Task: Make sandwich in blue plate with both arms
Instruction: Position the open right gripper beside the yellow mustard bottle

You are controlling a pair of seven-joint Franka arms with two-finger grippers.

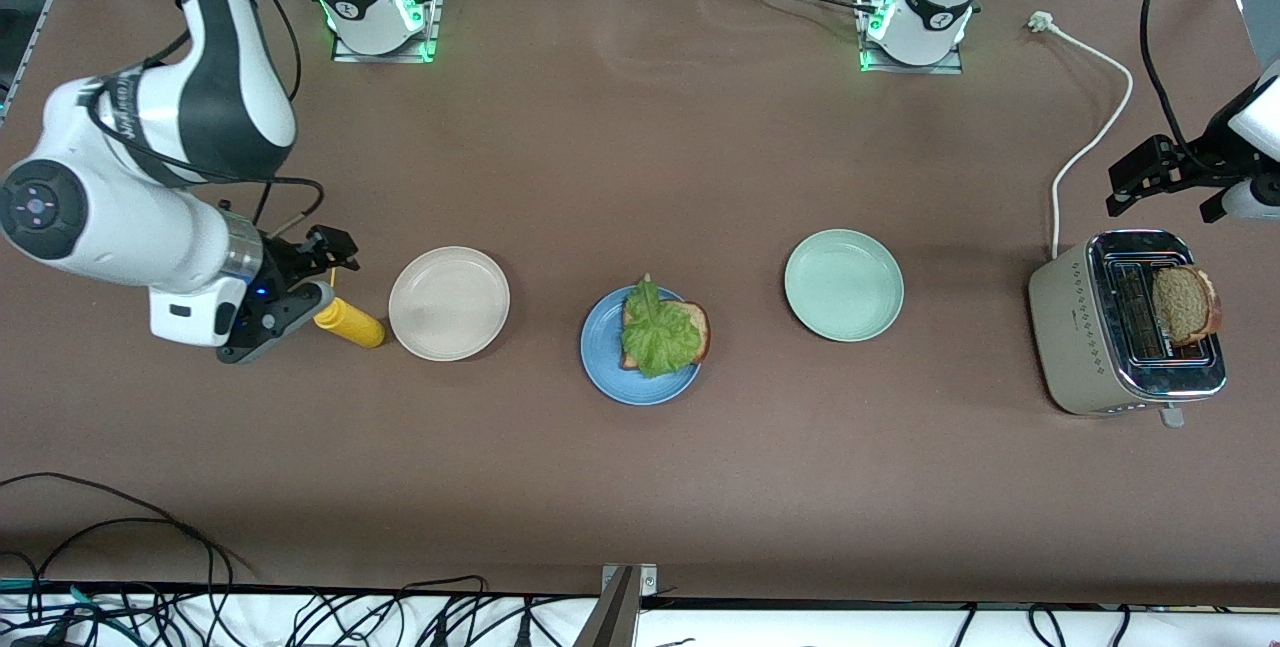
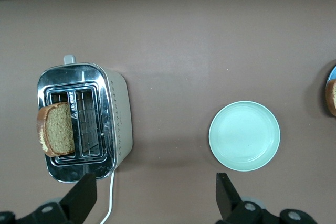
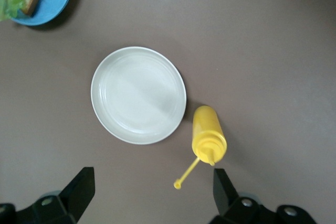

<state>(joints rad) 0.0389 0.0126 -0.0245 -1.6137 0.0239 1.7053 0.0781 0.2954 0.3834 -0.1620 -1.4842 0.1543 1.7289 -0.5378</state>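
While both arms hang clear of the food, the blue plate (image 1: 603,368) sits mid-table and serves as the reference for all else.

- Blue plate: carries one slice of brown bread (image 1: 695,323) with a ruffled lettuce leaf (image 1: 659,332) lying on top; no second slice covers it.
- Beige plate (image 1: 449,303): beside the blue plate, toward the right arm's end of the table, bare.
- Yellow squeeze bottle (image 1: 352,323): farther from the blue plate than the beige plate, toward the same end, lying on its side just beside the beige plate's rim, cap hanging off on its strap.
- Pale green plate (image 1: 843,284): beside the blue plate, toward the left arm's end, bare.
- Toaster (image 1: 1068,327): farther from the blue plate than the green plate, same end; a second bread slice (image 1: 1184,303) stands up out of one slot; a white cord (image 1: 1095,137) runs from it.
- Right gripper (image 1: 335,252): over the squeeze bottle, fingers spread wide, holding nothing.
- Left gripper (image 1: 1140,175): over the table near the toaster, fingers spread wide, holding nothing.
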